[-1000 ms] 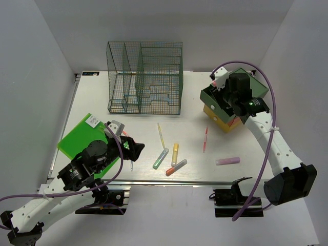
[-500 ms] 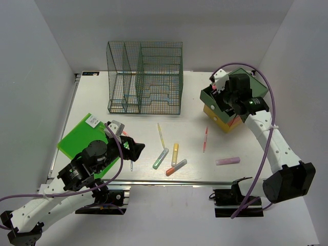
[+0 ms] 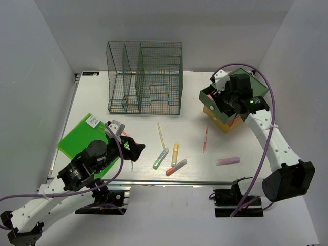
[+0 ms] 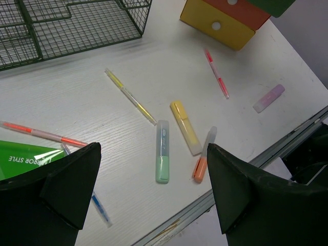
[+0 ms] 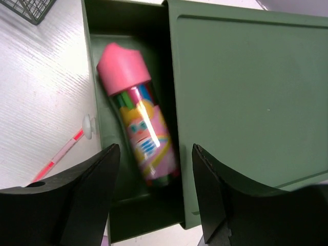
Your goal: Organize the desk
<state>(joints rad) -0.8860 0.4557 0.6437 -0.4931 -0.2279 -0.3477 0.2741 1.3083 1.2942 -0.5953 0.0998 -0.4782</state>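
Pink-capped tube (image 5: pixel 138 123): just let go inside the open drawer (image 5: pixel 97 61), spreading the right hand (image 5: pixel 154 154) above it, likely stowed; holds the left hand (image 4: pixel 154 151) wide, empty, by pens (image 4: pixel 163 159) left of the drawer.

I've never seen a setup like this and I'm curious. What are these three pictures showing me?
Two robot arms are bolted at the near edge of a white desk. One picture looks down from above; the other two come from a camera on each wrist, so the dark shapes at their bottom corners are that arm's own fingers. On the desk lie highlighters, thin pens, a green wire rack, a green folder and a small drawer box. The left gripper hovers open over the pens, holding nothing. The right gripper stands open above the box's open drawer, where a pink-capped tube lies; it is not gripping it.
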